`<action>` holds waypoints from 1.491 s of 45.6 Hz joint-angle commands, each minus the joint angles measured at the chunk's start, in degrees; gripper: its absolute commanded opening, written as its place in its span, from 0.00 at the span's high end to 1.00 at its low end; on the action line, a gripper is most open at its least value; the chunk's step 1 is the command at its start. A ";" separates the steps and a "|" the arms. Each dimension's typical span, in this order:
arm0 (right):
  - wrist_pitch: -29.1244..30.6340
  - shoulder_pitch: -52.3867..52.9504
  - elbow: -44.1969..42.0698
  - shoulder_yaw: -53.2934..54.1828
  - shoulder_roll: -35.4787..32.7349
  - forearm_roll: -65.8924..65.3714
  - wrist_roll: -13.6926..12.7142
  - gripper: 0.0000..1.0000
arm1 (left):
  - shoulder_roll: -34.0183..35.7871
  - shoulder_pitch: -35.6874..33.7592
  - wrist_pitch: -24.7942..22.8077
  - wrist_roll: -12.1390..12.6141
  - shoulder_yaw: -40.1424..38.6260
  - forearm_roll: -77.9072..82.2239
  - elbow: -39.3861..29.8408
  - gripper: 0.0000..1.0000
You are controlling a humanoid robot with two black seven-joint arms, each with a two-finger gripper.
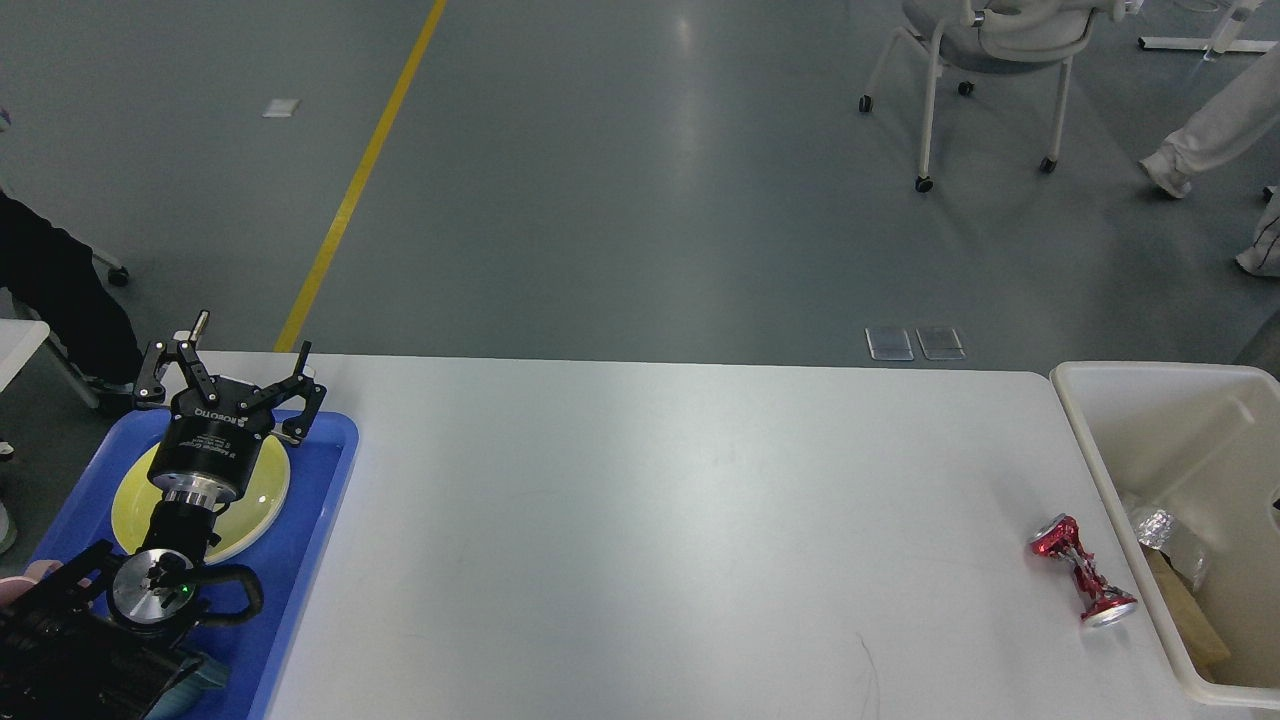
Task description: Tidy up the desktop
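The white-grey desktop [650,520] fills the lower view. A crushed red can [1082,583] lies on it near the right edge, beside the cream-white bin [1100,470]. My left gripper [245,345] is open and empty, held above the far end of the blue tray [320,480] and the yellow plate [255,500] on it. My right gripper and the white cup are out of view.
The bin holds crumpled foil [1155,528], clear plastic and a brown cardboard piece [1190,610]. A chair [985,60] stands on the floor beyond the table, and a person's legs [1205,135] show at the far right. A dark figure [50,290] stands at the left.
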 commanded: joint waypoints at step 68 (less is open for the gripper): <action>58.00 38.00 -6.30 -4.98 9.64 -0.68 11.70 0.00 | 0.00 0.02 0.00 0.00 0.00 -0.01 0.01 0.03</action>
